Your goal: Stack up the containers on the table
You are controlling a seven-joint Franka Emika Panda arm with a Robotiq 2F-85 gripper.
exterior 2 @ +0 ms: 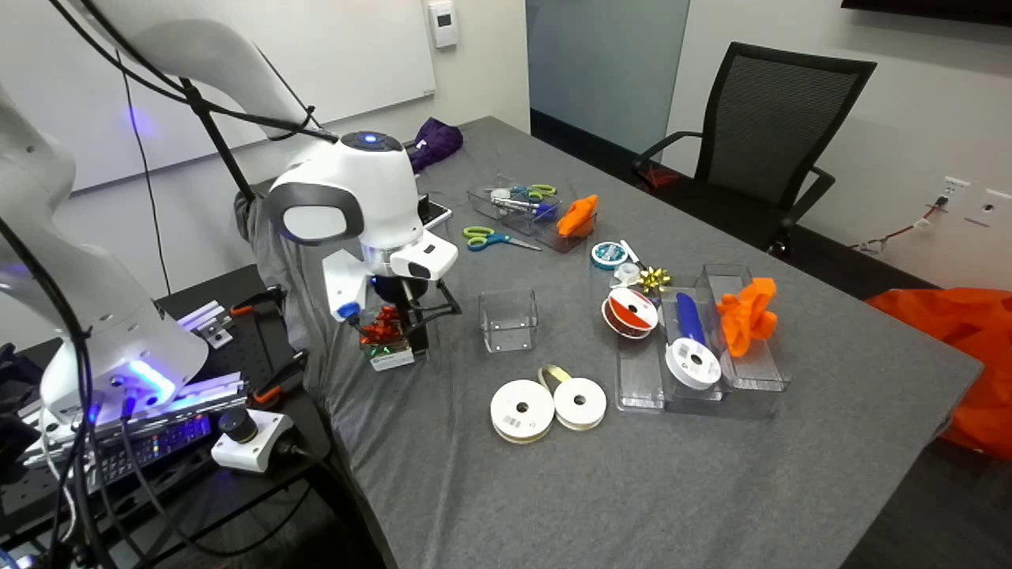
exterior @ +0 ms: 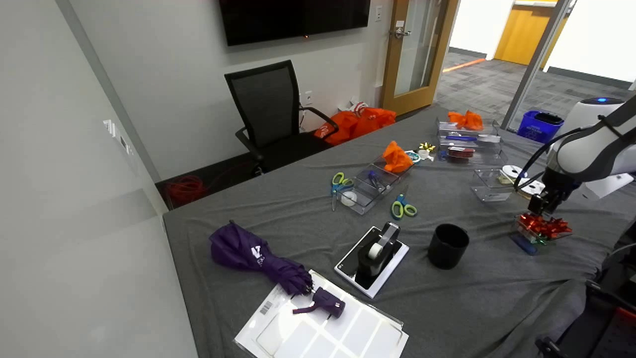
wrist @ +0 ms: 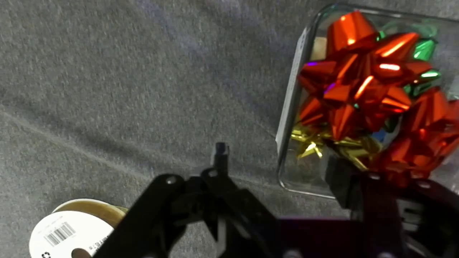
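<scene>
Office odds and ends around me

In an exterior view I see a furled purple umbrella [exterior: 271, 263] lying partly over white sheets [exterior: 318, 343]. Near it, a black tape dispenser [exterior: 375, 256] rests on a flat black-and-white box [exterior: 386, 271], and a black cup [exterior: 448, 247] stands upright nearby. Beyond the tape dispenser lies a pair of green-and-blue scissors [exterior: 401, 200]. In both exterior views I find two white ribbon spools [exterior 2: 510, 403] side by side, a pale yellow strip of ribbon [exterior 2: 556, 371] between them. A black chair [exterior: 271, 109] stands near the wall [exterior: 343, 69] below a dark screen [exterior: 298, 22], with an orange bag [exterior: 343, 127] near it and a blue bin [exterior: 539, 127] well apart.
</scene>
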